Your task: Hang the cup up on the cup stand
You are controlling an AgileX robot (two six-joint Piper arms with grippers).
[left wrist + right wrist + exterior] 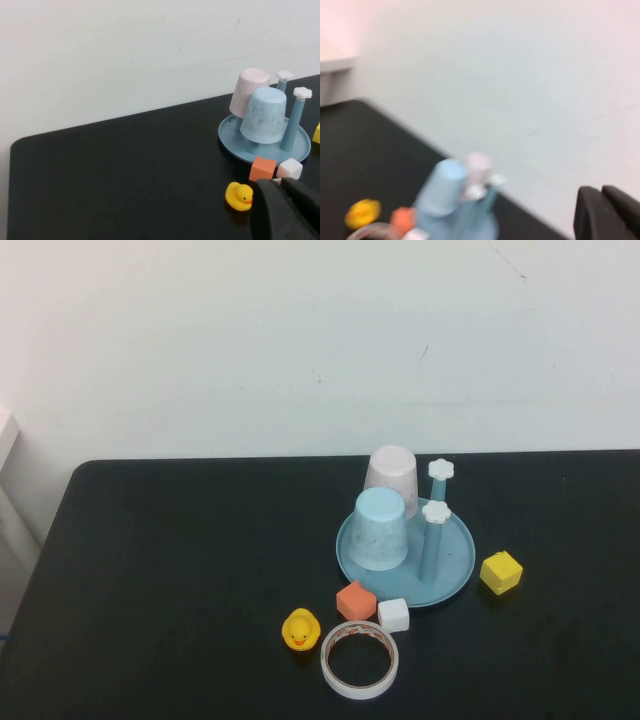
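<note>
Cup (381, 529) seen inverted on stand (458, 570) peg: hanging judged done. Both grippers off the high view; left gripper (286, 210) and right gripper (609, 212) glimpsed, both shut and empty. Only retreat needed.

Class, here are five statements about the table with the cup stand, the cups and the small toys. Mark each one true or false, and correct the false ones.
1. The light blue cup sits upside down on a peg of the cup stand. True.
2. The pinkish-white cup lies on its side on the table. False: it is upside down on the stand, behind the blue cup.
3. The yellow duck stands inside the tape roll. False: it stands on the table beside the roll, to its left.
4. The yellow cube lies off the stand, to its right. True.
5. The left gripper and right gripper are holding cups. False: each shows only at the edge of its wrist view, away from the cups.
</note>
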